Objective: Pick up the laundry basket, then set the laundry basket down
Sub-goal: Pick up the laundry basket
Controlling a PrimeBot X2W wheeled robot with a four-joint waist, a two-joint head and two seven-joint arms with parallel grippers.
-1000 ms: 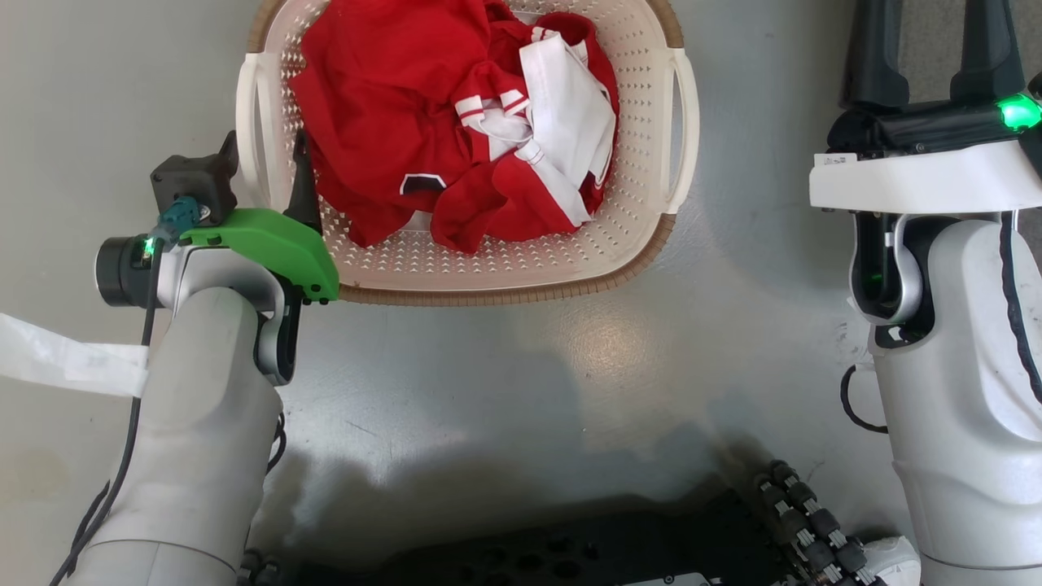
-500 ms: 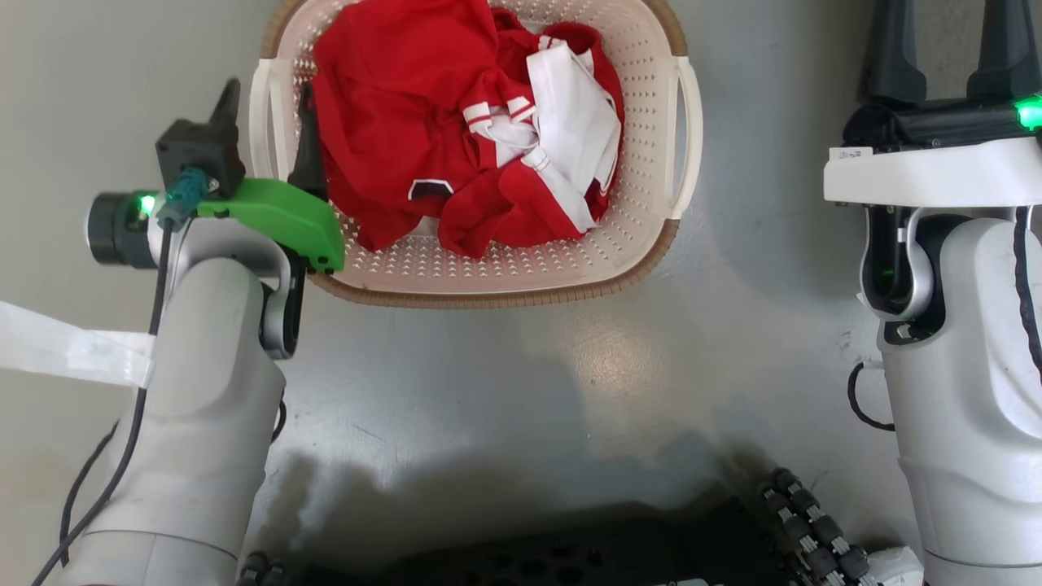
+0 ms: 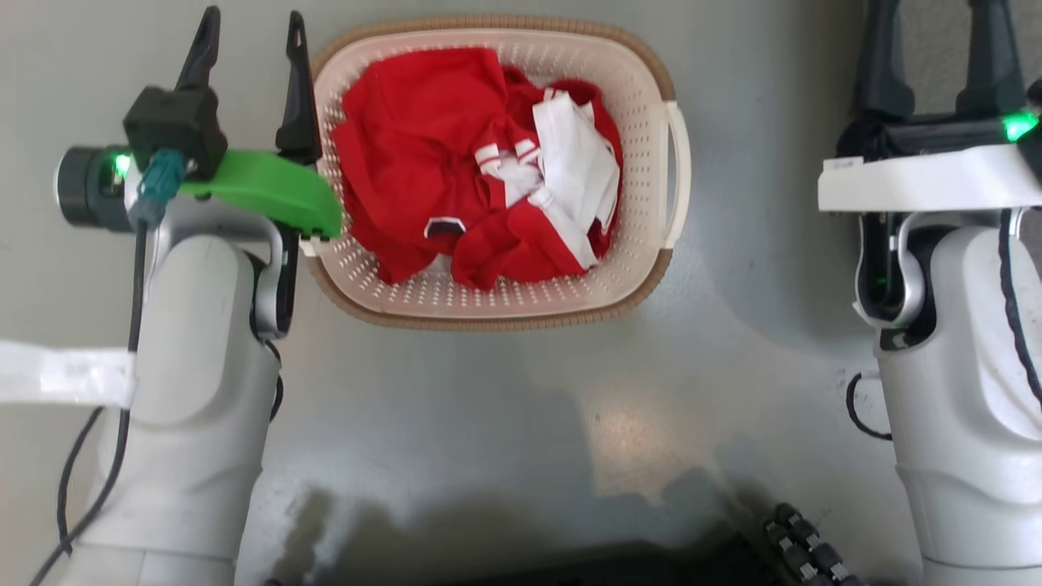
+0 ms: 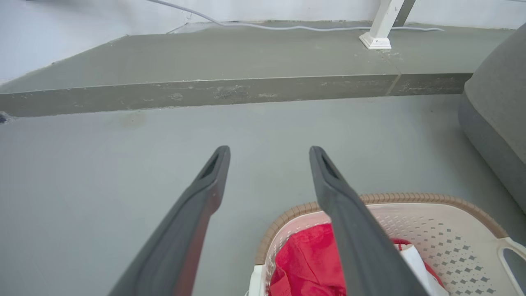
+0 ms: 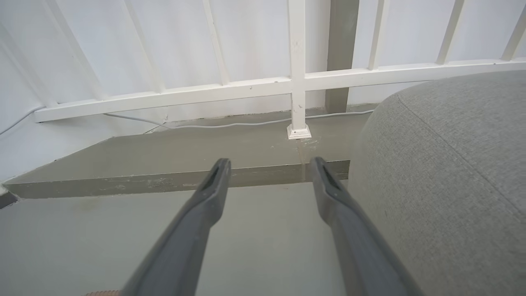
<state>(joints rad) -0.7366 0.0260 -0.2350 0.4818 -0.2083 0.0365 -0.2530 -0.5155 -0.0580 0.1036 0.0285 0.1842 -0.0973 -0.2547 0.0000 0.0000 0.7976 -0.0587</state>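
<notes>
The laundry basket (image 3: 496,319), cream-white with a brown rim, sits on the grey floor at the top middle of the head view, holding red and white clothes (image 3: 423,155). My left gripper (image 3: 254,18) is open beside the basket's left rim, its inner finger overlapping that rim, and the basket's left handle is hidden behind it. In the left wrist view my left gripper (image 4: 269,152) has only floor between its fingers, with the laundry basket (image 4: 386,198) below and to the right. My right gripper (image 3: 936,37) is open, well right of the basket's right handle (image 3: 680,175).
A grey cushioned seat (image 5: 452,172) stands close on the right of my right gripper (image 5: 270,163). Ahead, a low concrete step (image 4: 230,88) runs across, with a white railing (image 5: 296,82) and a cable behind it. My dark base (image 3: 806,553) shows at the bottom.
The whole head picture has shifted and the basket looks smaller. My left gripper, which straddled the basket's left handle, now shows both fingers free beside the rim. The right gripper stays open.
</notes>
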